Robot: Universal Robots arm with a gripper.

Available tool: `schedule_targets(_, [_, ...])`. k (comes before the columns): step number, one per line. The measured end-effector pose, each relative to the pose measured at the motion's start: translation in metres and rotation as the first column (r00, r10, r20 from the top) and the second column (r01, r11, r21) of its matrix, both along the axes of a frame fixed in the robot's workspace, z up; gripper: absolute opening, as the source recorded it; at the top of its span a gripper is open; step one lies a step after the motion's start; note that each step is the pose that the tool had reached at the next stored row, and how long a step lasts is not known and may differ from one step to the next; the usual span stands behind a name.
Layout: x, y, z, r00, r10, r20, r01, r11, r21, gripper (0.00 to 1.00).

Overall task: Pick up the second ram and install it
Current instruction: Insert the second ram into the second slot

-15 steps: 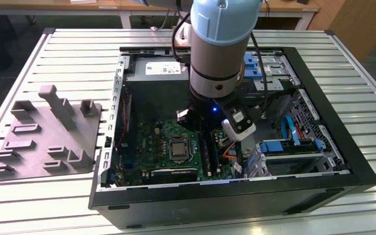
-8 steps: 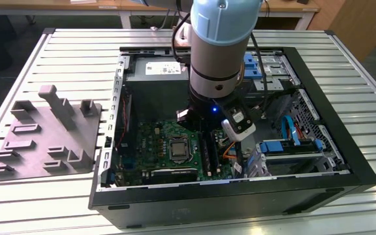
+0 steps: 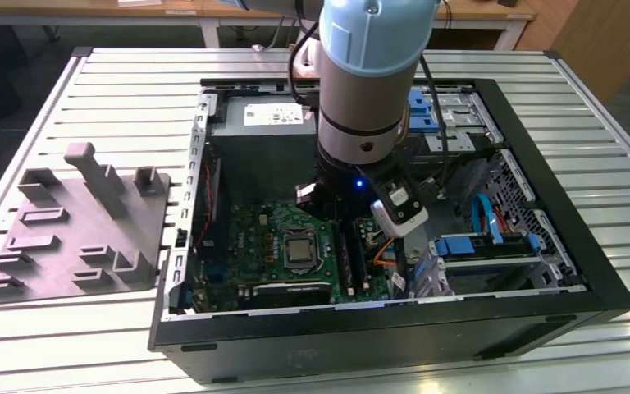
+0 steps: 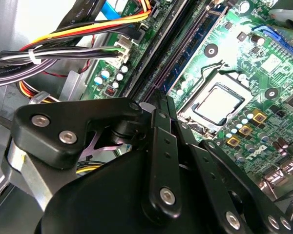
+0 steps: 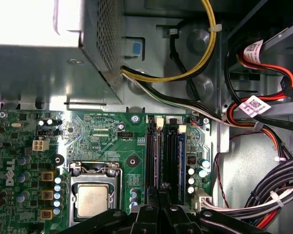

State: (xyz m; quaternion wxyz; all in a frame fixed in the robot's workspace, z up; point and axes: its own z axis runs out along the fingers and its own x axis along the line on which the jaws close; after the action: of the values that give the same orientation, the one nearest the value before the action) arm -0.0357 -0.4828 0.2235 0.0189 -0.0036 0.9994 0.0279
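While 1 slatted metal table point(image 3: 96, 82) carries everything, the largest thing on it is 1 open black computer case point(image 3: 534, 271), and 1 robot arm point(image 3: 364, 74) reaches down into it from above. Beside the case, on the exterior view's left, lies 1 grey moulded tray point(image 3: 63, 238) with several upright posts.

On the floor of the case sits 1 green motherboard point(image 3: 260, 238), with 1 silver-capped processor socket point(image 5: 93, 200) on it. Black socket strips point(image 5: 172, 156) run side by side next to that socket; their exact number is hard to tell. 3 small gold-topped squares point(image 5: 48, 195) stand in a row at the processor's other side. Bundles of black, yellow, red and white cables point(image 5: 278, 190) hang along the case wall.

In both wrist views the gripper point(image 5: 162, 187) hangs low over the socket strips. Its 2 fingertips point(image 4: 158, 109) are drawn almost together, pinching the thin upper edge of the second ram point(image 4: 185, 53). That stick stands edge-on in line with 1 of the strips, just beside the processor socket. How deep it sits cannot be told.
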Motion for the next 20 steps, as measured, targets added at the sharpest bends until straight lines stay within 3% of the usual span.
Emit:
schedule_targets(4, [0.0, 0.0, 0.0009, 1.0, 0.0, 0.0, 0.0, 1.0, 0.0063, 0.11])
schedule_targets(11, [0.0, -0.002, 0.0011, 1.0, 0.0, 0.0, 0.0, 1.0, 0.0066, 0.11])
schedule_targets(20, [0.0, -0.0025, 0.0017, 1.0, 0.0, 0.0, 0.0, 0.9999, 0.0134, 0.11])
